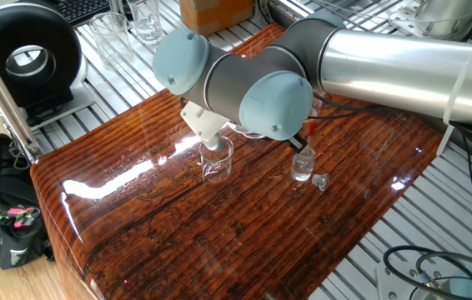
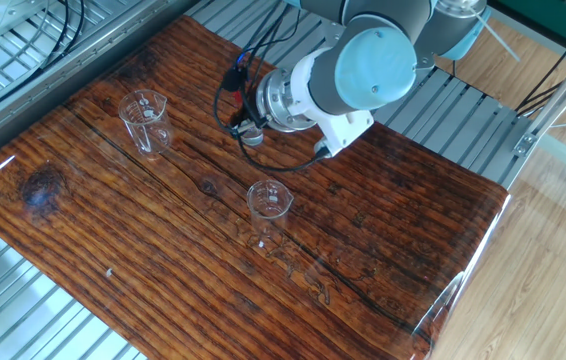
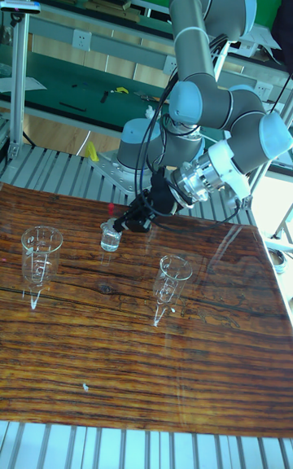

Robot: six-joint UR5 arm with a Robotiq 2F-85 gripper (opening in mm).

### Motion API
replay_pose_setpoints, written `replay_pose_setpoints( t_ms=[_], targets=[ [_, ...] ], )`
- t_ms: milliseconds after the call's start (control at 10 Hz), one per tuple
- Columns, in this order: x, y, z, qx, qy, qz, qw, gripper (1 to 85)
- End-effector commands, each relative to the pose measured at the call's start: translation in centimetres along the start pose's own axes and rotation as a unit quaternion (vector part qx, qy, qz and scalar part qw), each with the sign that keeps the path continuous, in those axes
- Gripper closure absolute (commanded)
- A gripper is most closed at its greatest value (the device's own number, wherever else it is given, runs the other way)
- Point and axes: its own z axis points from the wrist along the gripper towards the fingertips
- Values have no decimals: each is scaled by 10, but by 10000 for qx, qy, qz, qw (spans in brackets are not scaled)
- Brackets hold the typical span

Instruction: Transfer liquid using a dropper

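A small clear bottle (image 3: 109, 238) (image 1: 302, 167) (image 2: 251, 134) stands on the wooden table (image 3: 122, 355). Its stopper (image 1: 321, 181) lies beside it. The dropper (image 3: 110, 210) stands upright over the bottle's mouth, red bulb on top and tube pointing down into the neck. My gripper (image 3: 120, 225) (image 1: 300, 147) (image 2: 239, 116) reaches in from the right and is shut on the dropper just above the bottle. Two clear beakers stand nearby, one on the left (image 3: 41, 253) (image 2: 145, 120) and one at the centre (image 3: 172, 275) (image 2: 269, 204) (image 1: 218, 158). The liquid is too clear to make out.
The arm's wrist and cables (image 2: 348, 75) hang over the far part of the table. Spare glassware (image 1: 128, 25) and a black round device (image 1: 23, 58) sit on the metal bench beyond the table's edge. A backpack (image 1: 2, 225) lies on the floor.
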Motion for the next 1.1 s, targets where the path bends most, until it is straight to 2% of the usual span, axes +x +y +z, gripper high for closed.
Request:
replay_pose_setpoints(
  t_ms=[0, 300, 1000],
  targets=[
    [-9, -6, -1, 87, -200, -223, 9995, 657],
    [2, 0, -1, 0, 17, -220, 9998, 660],
    [2, 4, 6, -18, 132, -82, 9999, 720]
  ],
)
